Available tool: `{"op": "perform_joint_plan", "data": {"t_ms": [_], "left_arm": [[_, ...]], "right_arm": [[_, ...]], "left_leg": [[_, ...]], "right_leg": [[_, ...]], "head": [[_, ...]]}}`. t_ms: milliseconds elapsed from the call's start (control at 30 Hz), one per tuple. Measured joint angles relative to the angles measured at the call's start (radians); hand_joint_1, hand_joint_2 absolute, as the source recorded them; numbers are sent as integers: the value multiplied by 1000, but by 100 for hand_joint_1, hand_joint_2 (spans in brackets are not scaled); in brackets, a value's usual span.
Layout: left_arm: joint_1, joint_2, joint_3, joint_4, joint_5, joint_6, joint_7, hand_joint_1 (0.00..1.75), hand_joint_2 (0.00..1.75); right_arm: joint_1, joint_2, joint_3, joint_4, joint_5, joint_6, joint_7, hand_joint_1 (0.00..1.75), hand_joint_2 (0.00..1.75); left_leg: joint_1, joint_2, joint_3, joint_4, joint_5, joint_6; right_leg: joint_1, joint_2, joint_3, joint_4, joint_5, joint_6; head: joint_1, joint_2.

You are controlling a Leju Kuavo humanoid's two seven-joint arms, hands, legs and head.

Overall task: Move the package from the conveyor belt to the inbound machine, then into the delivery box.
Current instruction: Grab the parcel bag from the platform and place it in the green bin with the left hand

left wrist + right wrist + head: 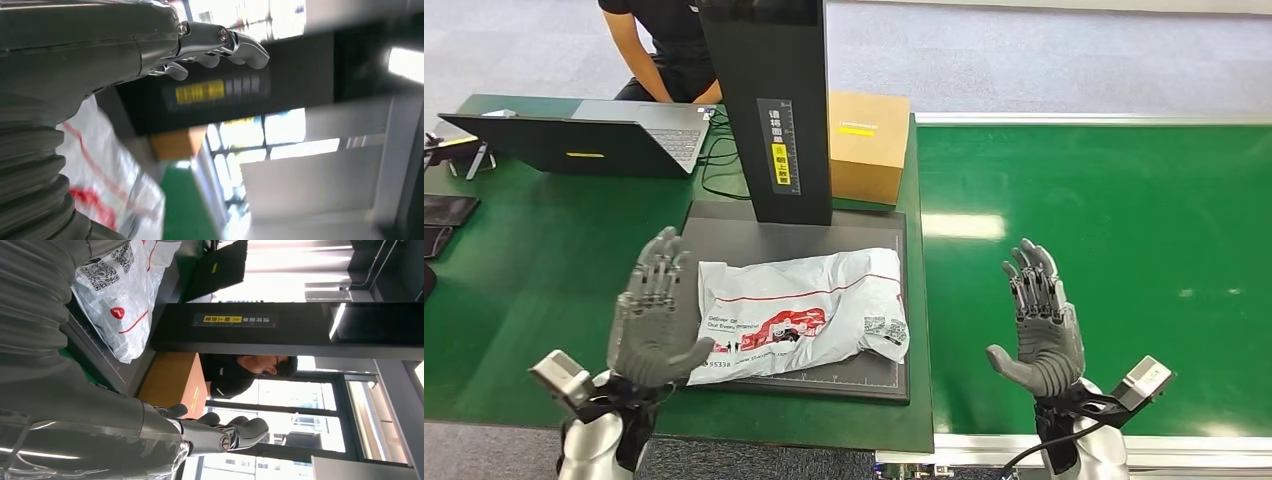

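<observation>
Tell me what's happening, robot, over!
Left hand open beside package. Right hand open over conveyor belt. Package lies on inbound machine plate. Nothing blocking.

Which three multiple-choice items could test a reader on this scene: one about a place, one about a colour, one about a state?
1. Where does the white plastic package lie?
A. on the black flat platform of the machine
B. on the green conveyor belt
C. inside the brown cardboard box

2. What colour is the conveyor belt?
A. blue
B. green
C. grey

3. What state is the right hand in?
A. holding the package
B. open, fingers apart
C. pressing the laptop

Answers: 1 A, the package rests on the platform below the black column. 2 B, the belt surface is green. 3 B, it holds nothing.
</observation>
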Motion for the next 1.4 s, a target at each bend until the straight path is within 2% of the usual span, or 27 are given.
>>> {"op": "perform_joint_plan", "data": {"t_ms": [267,600,733,767,800,867,900,933,1400], "left_arm": [[-6,27,-137,54,-226,4,55,0,175],[-25,54,-157,159,-447,214,211,0,175],[-30,60,-156,183,-505,269,259,4,175],[-31,61,-156,187,-514,275,265,16,175],[-33,63,-156,191,-520,280,270,40,175],[-36,64,-156,198,-529,286,277,123,175],[-37,65,-156,201,-532,287,278,155,175],[-37,65,-155,204,-534,287,279,175,175],[-37,66,-155,227,-545,281,273,175,175]], "right_arm": [[-9,0,0,41,15,-11,-1,0,175],[-4,0,0,59,40,-42,2,0,175],[-4,0,0,63,42,-50,3,0,175],[-4,0,0,63,42,-51,3,0,175],[-4,0,0,64,43,-51,3,0,175],[-4,0,0,65,43,-51,3,0,175],[-4,0,0,65,43,-51,4,0,175],[-4,0,0,65,43,-51,4,0,175],[-1,0,0,71,42,-55,3,0,175]], "left_leg": [[0,0,0,0,0,0],[0,0,0,0,0,0],[0,0,0,0,0,0],[0,0,0,0,0,0],[0,0,0,0,0,0],[0,0,0,0,0,0],[0,0,0,0,0,0],[0,0,0,0,0,0],[0,0,0,0,0,0]], "right_leg": [[0,0,0,0,0,0],[0,0,0,0,0,0],[0,0,0,0,0,0],[0,0,0,0,0,0],[0,0,0,0,0,0],[0,0,0,0,0,0],[0,0,0,0,0,0],[0,0,0,0,0,0],[0,0,0,0,0,0]], "head": [[0,0],[0,0],[0,0],[0,0],[0,0],[0,0],[0,0],[0,0],[0,0]]}}
